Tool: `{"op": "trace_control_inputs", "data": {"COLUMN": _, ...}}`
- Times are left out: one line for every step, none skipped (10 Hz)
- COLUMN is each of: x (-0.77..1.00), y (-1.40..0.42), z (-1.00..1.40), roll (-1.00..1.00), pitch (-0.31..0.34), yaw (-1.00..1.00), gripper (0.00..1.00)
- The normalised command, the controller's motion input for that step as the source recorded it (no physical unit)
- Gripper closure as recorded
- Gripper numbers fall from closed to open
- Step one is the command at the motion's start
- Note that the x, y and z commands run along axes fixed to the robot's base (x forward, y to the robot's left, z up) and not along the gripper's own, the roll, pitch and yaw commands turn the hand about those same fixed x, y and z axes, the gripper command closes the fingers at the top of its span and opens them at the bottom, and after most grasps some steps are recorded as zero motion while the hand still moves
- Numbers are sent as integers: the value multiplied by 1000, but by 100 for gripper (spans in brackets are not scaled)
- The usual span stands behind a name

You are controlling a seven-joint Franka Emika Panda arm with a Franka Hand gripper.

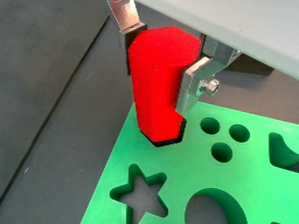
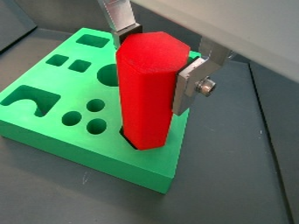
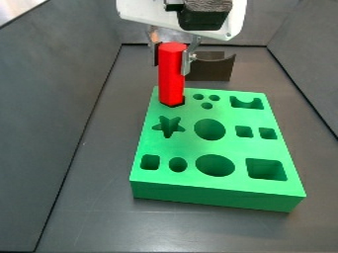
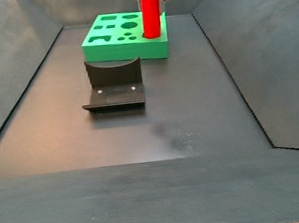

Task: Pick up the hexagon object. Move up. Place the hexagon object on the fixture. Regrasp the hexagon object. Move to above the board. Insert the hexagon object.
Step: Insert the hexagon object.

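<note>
Hexagon (image 2: 149,87) upright in the board's (image 3: 218,168) corner hole.
Gripper (image 1: 163,54) pinches its top; the fixture (image 4: 113,84) stands apart.

The gripper (image 2: 158,61) is showing two flat silver fingers (image 2: 191,83) in both wrist views; one finger (image 1: 195,80) is carrying a round silver screw on its outer face. Above the fingers, a pale grey housing is filling the frame corner. In a side view, the gripper (image 3: 176,43) is hanging below a white body with a black block set into it.
</note>
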Motion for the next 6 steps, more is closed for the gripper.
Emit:
{"op": "trace_control_inputs", "data": {"x": 34, "y": -31, "z": -97, "roll": -4, "pitch": -13, "yaw": 17, "gripper": 100}}
{"op": "trace_control_inputs", "data": {"x": 89, "y": -40, "z": -94, "roll": -21, "pitch": 0, "yaw": 20, "gripper": 100}}
{"op": "trace_control_inputs", "data": {"x": 26, "y": -66, "z": -57, "roll": -6, "pitch": -11, "yaw": 40, "gripper": 100}}
{"op": "trace_control_inputs", "data": {"x": 89, "y": -66, "z": -34, "roll": 0, "pitch": 0, "yaw": 83, "gripper": 100}}
{"op": "trace_control_inputs", "data": {"x": 83, "y": -49, "z": -54, "roll": -11, "pitch": -3, "yaw": 69, "gripper": 100}}
{"op": "trace_control_inputs", "data": {"x": 31, "y": -9, "z": -89, "roll": 0, "pitch": -11, "yaw": 86, "gripper": 100}}
